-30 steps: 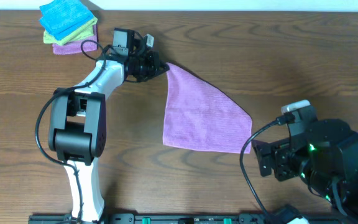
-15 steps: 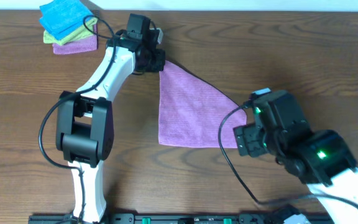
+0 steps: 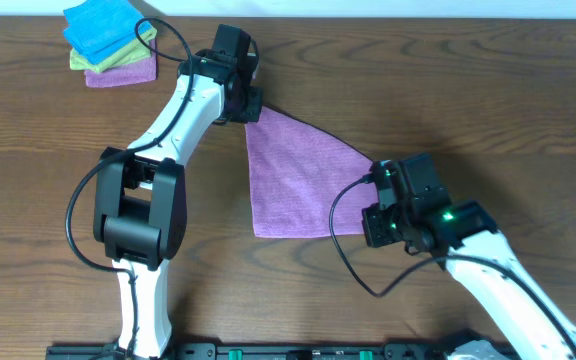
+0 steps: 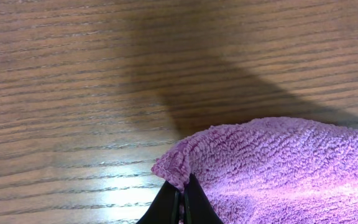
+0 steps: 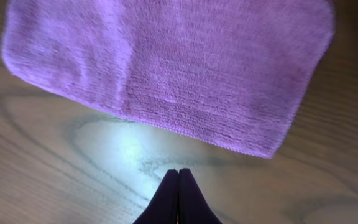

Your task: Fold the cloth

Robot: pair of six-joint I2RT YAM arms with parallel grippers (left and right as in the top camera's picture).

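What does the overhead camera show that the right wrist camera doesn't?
Overhead only: the left claw pinching the far corner of the cloth, and a stack of folded cloths at the far left of the table. Right wrist only: the right claw shut and empty, short of the cloth's edge. Both: the lilac cloth lying on the wooden table.

My lilac cloth (image 3: 293,180) lies spread on the table (image 3: 488,90), one corner pinched in my left claw (image 4: 180,194).
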